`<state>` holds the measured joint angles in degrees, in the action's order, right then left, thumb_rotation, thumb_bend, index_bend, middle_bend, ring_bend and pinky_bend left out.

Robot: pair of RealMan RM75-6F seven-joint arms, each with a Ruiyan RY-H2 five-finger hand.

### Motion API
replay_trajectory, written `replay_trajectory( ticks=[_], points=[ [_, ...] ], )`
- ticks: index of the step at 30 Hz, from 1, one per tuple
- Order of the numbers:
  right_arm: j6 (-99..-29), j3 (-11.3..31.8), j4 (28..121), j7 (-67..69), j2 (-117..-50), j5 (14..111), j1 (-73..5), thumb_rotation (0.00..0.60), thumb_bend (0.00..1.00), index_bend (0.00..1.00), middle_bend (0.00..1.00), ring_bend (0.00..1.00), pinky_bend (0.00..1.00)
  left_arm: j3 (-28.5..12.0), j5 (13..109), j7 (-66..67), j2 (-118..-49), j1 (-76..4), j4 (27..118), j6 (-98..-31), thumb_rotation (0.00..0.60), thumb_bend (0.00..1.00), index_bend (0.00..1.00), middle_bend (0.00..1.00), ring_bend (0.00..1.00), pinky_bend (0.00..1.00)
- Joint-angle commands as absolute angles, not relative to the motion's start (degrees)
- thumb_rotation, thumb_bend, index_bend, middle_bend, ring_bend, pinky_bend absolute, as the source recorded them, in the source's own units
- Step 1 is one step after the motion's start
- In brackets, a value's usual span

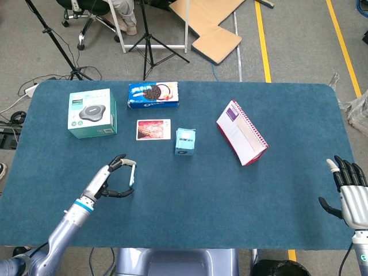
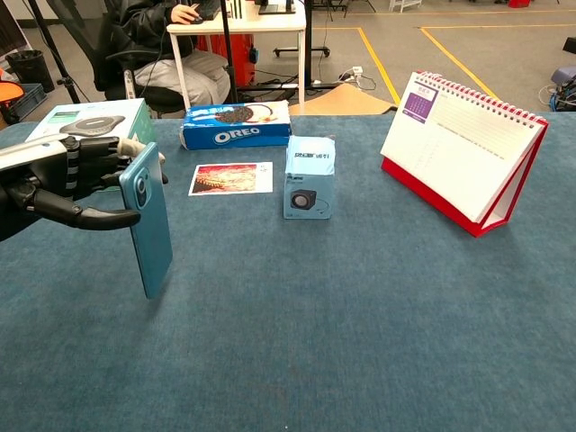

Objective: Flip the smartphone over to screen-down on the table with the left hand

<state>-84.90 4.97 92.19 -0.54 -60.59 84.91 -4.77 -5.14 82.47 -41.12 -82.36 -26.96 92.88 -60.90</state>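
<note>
The smartphone (image 2: 151,221) stands on edge above the blue cloth, nearly upright, its light blue back with the camera ring facing the chest view. My left hand (image 2: 67,184) grips it near its top, fingers over the upper edge and thumb across the side. From the head view the smartphone (image 1: 131,174) shows only as a thin pale sliver held by the left hand (image 1: 110,179) at the table's front left. My right hand (image 1: 348,190) hovers at the far right edge with fingers spread, holding nothing.
A teal speaker box (image 1: 91,113) stands at the back left. An Oreo pack (image 1: 153,95), a photo card (image 1: 153,129) and a small blue box (image 1: 185,141) lie mid-table. A red desk calendar (image 1: 241,133) stands to the right.
</note>
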Motion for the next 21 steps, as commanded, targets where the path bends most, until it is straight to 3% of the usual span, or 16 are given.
replay_trajectory(
  ticks=[1,21],
  points=[
    [-84.88,4.98,92.20,-0.59,-60.60,84.87,-4.77,0.600,0.15,0.04,0.00,0.00,0.00,-3.83,87.16,-51.31,-83.45,-27.30,87.70,-60.17,0.600,0.32,0.40,0.39,0.00,0.00],
    [-84.64,4.94,92.13,-1.15,-60.77,84.65,-4.84,0.600,0.15,0.04,0.00,0.00,0.00,-0.35,92.61,-82.44,-88.43,-28.60,76.08,-63.89,0.600,0.32,0.40,0.39,0.00,0.00]
  ],
)
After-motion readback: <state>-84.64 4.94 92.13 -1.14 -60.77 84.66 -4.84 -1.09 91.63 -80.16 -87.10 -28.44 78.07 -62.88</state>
